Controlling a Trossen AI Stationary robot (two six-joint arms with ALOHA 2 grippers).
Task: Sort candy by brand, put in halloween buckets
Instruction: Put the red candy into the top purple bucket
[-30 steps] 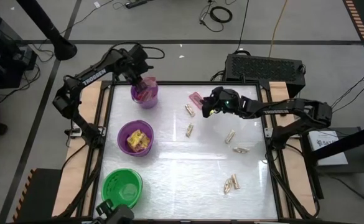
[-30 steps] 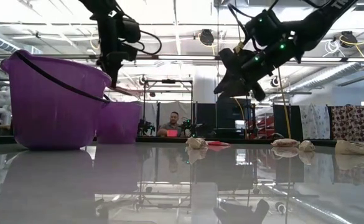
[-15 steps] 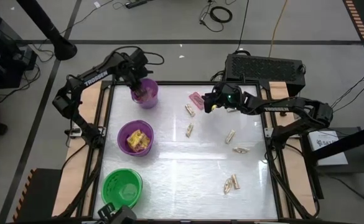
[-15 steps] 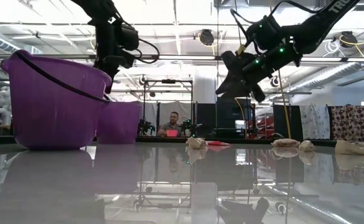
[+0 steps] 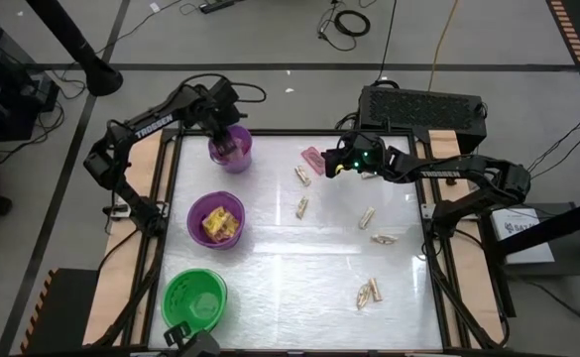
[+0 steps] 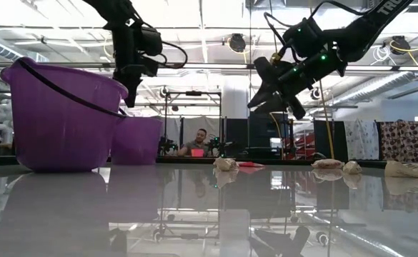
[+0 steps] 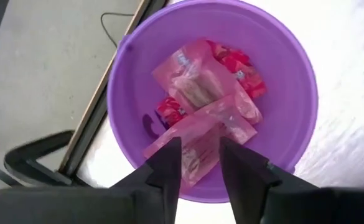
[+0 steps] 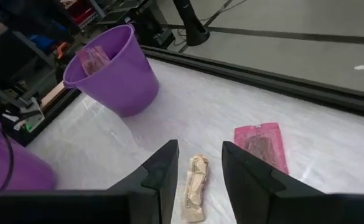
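The left gripper (image 7: 197, 165) hangs spread above the small purple bucket (image 7: 297, 93) of pink packets (image 7: 200, 93); the right gripper (image 8: 197, 171), spread, hovers over a tan candy (image 8: 195, 186).

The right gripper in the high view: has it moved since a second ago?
Yes. The right gripper has shifted toward the table's far edge, closer to the pink packet.

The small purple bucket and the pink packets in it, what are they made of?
The small purple bucket looks like smooth moulded plastic: one even colour, thin rounded rim, faint sheen. The pink packets look like thin glossy plastic film: crinkled and partly see-through, though foil lining can't be ruled out.
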